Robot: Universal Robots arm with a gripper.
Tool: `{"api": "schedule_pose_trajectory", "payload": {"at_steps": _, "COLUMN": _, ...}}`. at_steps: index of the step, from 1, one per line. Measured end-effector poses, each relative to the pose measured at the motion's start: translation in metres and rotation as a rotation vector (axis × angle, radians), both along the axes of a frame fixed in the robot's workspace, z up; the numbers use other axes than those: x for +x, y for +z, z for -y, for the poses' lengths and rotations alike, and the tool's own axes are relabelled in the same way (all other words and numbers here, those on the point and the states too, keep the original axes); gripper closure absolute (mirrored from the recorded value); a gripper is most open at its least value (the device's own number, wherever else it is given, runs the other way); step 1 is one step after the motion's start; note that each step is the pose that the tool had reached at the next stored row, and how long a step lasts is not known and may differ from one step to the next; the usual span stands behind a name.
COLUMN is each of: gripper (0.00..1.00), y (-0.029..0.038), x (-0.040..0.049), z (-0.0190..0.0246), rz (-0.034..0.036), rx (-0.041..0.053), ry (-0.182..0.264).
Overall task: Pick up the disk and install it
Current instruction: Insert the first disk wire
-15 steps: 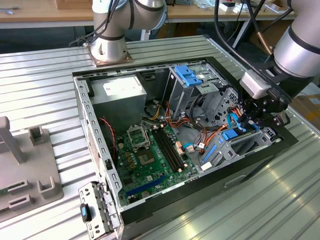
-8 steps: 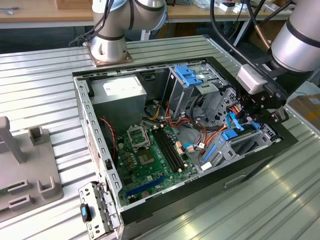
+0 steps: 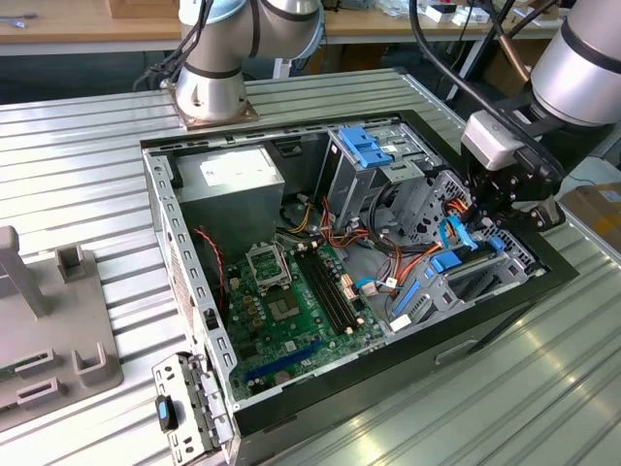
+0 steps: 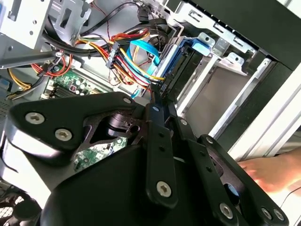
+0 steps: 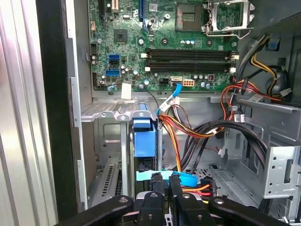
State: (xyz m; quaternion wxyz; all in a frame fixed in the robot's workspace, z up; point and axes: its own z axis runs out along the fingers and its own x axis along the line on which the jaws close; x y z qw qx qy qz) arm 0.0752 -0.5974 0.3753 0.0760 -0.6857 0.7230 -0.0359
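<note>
Black claw (image 5: 162, 186) linkage fills my near view, fingers pressed together over the drive cage (image 3: 466, 282). Disk (image 5: 144, 136) sits upright in its bay, blue carrier edge showing, beside the cables (image 5: 188, 136). I judge it mostly installed; can't tell if it's fully seated or whether the claw touches it.

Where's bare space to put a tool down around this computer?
The ribbed metal table lies bare between the open computer case and the grey fixture. Crowded: the drive bay corner, where the gripper sits among cables.
</note>
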Motion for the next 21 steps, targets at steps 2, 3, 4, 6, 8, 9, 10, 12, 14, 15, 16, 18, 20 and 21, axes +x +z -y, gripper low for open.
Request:
{"api": "schedule_pose_trajectory", "payload": {"at_steps": 2, "gripper": 0.83, "y": 0.0054, "x": 0.0000, "z": -0.0004, "rz": 0.0006, "rx": 0.0001, "ry": -0.001}}
{"api": "schedule_pose_trajectory", "payload": {"at_steps": 3, "gripper": 0.83, "y": 0.0055, "x": 0.0020, "z": -0.0005, "rz": -0.0001, "rx": 0.0002, "ry": -0.001}}
{"api": "schedule_pose_trajectory", "payload": {"at_steps": 4, "gripper": 0.83, "y": 0.0055, "x": 0.0050, "z": -0.0004, "rz": -0.0022, "rx": 0.0000, "ry": -0.002}}
{"api": "schedule_pose_trajectory", "payload": {"at_steps": 6, "gripper": 0.83, "y": 0.0055, "x": 0.0112, "z": -0.0004, "rz": -0.0056, "rx": 0.0000, "ry": -0.002}}
{"api": "schedule_pose_trajectory", "payload": {"at_steps": 8, "gripper": 0.83, "y": 0.0056, "x": 0.0222, "z": -0.0004, "rz": -0.0118, "rx": -0.0001, "ry": -0.002}}
{"api": "schedule_pose_trajectory", "payload": {"at_steps": 9, "gripper": 0.83, "y": 0.0050, "x": 0.0259, "z": -0.0005, "rz": -0.0128, "rx": 0.0001, "ry": -0.002}}
{"api": "schedule_pose_trajectory", "payload": {"at_steps": 10, "gripper": 0.83, "y": 0.0036, "x": 0.0268, "z": -0.0004, "rz": -0.0129, "rx": 0.0001, "ry": -0.002}}
{"api": "schedule_pose_trajectory", "payload": {"at_steps": 12, "gripper": 0.83, "y": -0.0038, "x": 0.0272, "z": -0.0001, "rz": -0.0129, "rx": -0.0001, "ry": -0.003}}
{"api": "schedule_pose_trajectory", "payload": {"at_steps": 14, "gripper": 0.83, "y": -0.0074, "x": 0.0296, "z": -0.0001, "rz": -0.0129, "rx": 0.0000, "ry": -0.004}}
{"api": "schedule_pose_trajectory", "payload": {"at_steps": 15, "gripper": 0.83, "y": -0.0097, "x": 0.0312, "z": -0.0001, "rz": -0.0129, "rx": 0.0000, "ry": -0.004}}
{"api": "schedule_pose_trajectory", "payload": {"at_steps": 16, "gripper": 0.83, "y": -0.0115, "x": 0.0321, "z": 0.0000, "rz": -0.0129, "rx": 0.0000, "ry": -0.004}}
{"api": "schedule_pose_trajectory", "payload": {"at_steps": 18, "gripper": 0.83, "y": -0.0147, "x": 0.0330, "z": 0.0000, "rz": -0.0129, "rx": 0.0000, "ry": -0.005}}
{"api": "schedule_pose_trajectory", "payload": {"at_steps": 20, "gripper": 0.83, "y": -0.0175, "x": 0.0333, "z": 0.0002, "rz": -0.0129, "rx": 0.0000, "ry": -0.006}}
{"api": "schedule_pose_trajectory", "payload": {"at_steps": 21, "gripper": 0.83, "y": -0.0191, "x": 0.0334, "z": 0.0003, "rz": -0.0129, "rx": 0.0000, "ry": -0.007}}
